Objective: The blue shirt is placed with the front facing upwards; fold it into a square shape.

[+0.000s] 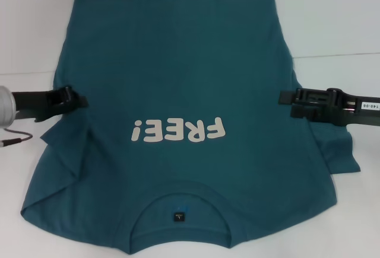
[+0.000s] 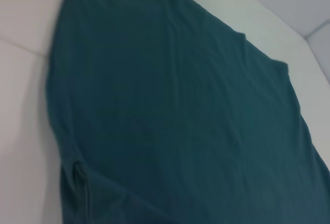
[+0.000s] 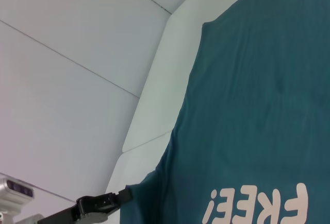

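Observation:
The blue shirt (image 1: 178, 62) lies flat on the white table (image 1: 332, 26), front up, with its collar (image 1: 178, 206) and dark neck label (image 1: 178, 216) nearest me. The cream "FREE!" lettering (image 1: 178, 130) reads upside down from here. My left gripper (image 1: 83, 100) is at the shirt's left edge, level with the armpit. My right gripper (image 1: 286, 104) is at the right edge at the same height. The left wrist view shows shirt cloth (image 2: 180, 121) and white table. The right wrist view shows the shirt (image 3: 258, 105) and the left gripper (image 3: 124, 195) touching its edge.
The left sleeve (image 1: 59, 145) is held up by my left gripper and the right sleeve (image 1: 335, 151) sticks out under the right arm. A thin cable (image 1: 18, 139) hangs by the left arm. A seam (image 1: 338, 55) crosses the table behind the right arm.

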